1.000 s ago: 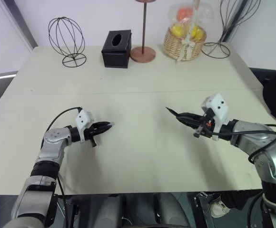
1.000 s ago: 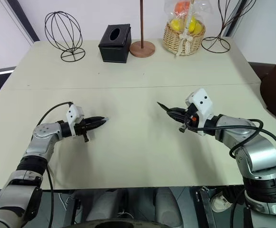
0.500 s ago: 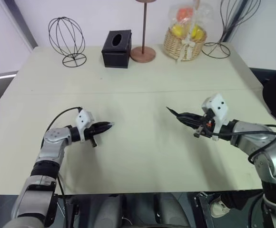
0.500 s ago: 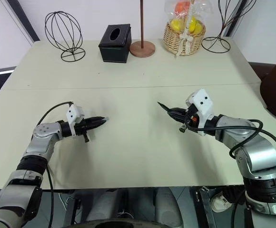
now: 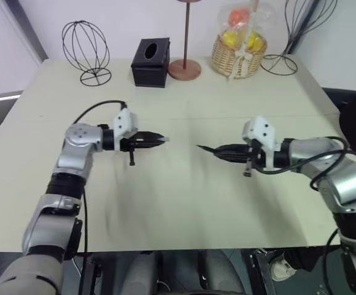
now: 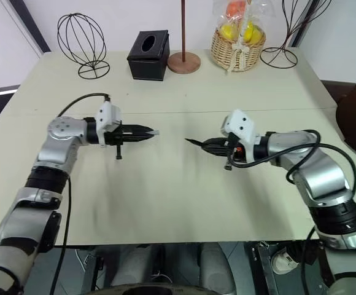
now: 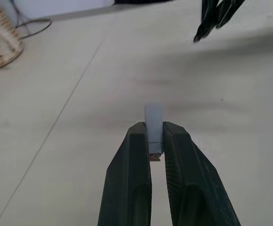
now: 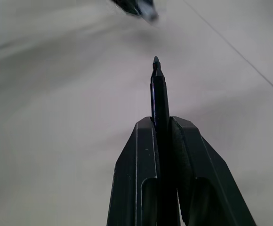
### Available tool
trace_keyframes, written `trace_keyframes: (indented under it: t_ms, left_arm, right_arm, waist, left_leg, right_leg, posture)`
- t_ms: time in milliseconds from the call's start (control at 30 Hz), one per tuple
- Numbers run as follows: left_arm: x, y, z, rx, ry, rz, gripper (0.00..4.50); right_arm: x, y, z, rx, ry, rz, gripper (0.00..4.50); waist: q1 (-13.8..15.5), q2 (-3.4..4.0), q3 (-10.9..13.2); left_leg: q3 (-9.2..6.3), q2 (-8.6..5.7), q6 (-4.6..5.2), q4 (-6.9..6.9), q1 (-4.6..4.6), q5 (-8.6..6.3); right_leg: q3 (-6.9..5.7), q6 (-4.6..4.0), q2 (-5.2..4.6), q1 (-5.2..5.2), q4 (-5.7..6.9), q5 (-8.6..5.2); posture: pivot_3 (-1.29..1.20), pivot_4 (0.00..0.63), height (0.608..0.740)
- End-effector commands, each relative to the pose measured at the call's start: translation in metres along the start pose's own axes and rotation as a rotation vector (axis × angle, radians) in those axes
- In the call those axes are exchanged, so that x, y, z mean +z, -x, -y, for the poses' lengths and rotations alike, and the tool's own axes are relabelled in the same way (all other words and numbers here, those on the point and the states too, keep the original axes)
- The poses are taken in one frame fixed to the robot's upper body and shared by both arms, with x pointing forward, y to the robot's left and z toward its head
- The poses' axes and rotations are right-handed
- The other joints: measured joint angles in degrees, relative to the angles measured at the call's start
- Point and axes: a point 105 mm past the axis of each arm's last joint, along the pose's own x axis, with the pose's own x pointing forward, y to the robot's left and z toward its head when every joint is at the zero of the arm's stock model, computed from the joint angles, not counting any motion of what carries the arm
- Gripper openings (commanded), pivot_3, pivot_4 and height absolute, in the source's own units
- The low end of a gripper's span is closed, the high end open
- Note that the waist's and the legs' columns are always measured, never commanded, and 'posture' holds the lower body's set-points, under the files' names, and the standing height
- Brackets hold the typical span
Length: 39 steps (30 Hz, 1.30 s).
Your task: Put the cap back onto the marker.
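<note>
Left wrist view: cap (image 7: 154,126) pinched between closed fingers (image 7: 132,174); marker (image 8: 159,101) likewise clamped, seemingly apart.

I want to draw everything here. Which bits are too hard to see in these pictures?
- The marker: its back end is hidden between the right tool's fingers in the right wrist view.
- The cap: its open end faces away in the left wrist view, held in the left tool.
- The basket: the fruit inside is blurred by its plastic wrap in the left eye view.
- The wooden stand: its top is cut off by the picture's edge.
</note>
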Motion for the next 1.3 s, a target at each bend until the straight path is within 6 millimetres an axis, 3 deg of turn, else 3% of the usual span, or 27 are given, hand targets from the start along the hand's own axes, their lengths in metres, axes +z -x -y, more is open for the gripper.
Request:
trace_keyframes:
  t_ms: [33, 167, 533, 1000, 1300]
  left_arm:
    - [0.009, -0.002, -0.006, 0.005, -0.014, 0.032, 0.02]
    - [0.009, -0.016, -0.005, -0.009, -0.02, 0.05, 0.02]
    - [0.015, -0.027, 0.004, -0.044, -0.004, 0.099, 0.02]
    - [0.011, -0.012, 0.01, -0.052, 0.014, 0.062, 0.02]
    - [0.015, -0.017, 0.009, -0.043, 0.013, 0.08, 0.02]
  right_arm:
    - [0.012, 0.0, 0.005, -0.014, 0.053, 0.024, 0.0]
    - [0.018, -0.006, 0.0, 0.011, 0.065, 0.035, 0.0]
    - [0.012, -0.014, -0.004, 0.011, 0.037, 0.04, 0.0]
    - [0.008, -0.013, 0.003, -0.018, 0.03, 0.04, 0.0]
    - [0.009, -0.015, 0.001, -0.011, 0.028, 0.048, 0.0]
  waist:
    - [0.1, -0.04, 0.0]
    - [0.1, -0.05, 0.0]
    - [0.1, -0.05, 0.0]
    - [0.1, -0.05, 0.0]
    - [0.1, -0.05, 0.0]
  left_leg:
    - [0.0, 0.0, 0.0, 0.01, -0.01, 0.0]
    - [-0.02, 0.0, 0.0, 0.01, -0.02, 0.0]
    - [-0.02, -0.01, 0.0, 0.02, -0.03, 0.0]
    - [-0.02, -0.01, 0.0, 0.02, -0.02, 0.0]
    - [-0.02, -0.01, 0.0, 0.02, -0.02, 0.0]
  right_leg:
    - [0.0, 0.0, -0.01, 0.0, 0.0, 0.0]
    - [-0.01, 0.0, 0.0, -0.01, 0.01, 0.0]
    - [0.0, 0.0, 0.0, -0.02, 0.01, 0.0]
    - [0.0, 0.0, 0.0, -0.03, 0.02, 0.0]
    - [0.0, 0.0, 0.0, -0.02, 0.02, 0.0]
  posture:
    - [0.0, 0.15, 0.74]
    - [0.0, 0.15, 0.74]
    - [0.0, 0.15, 0.74]
    - [0.0, 0.15, 0.74]
    - [0.0, 0.15, 0.74]
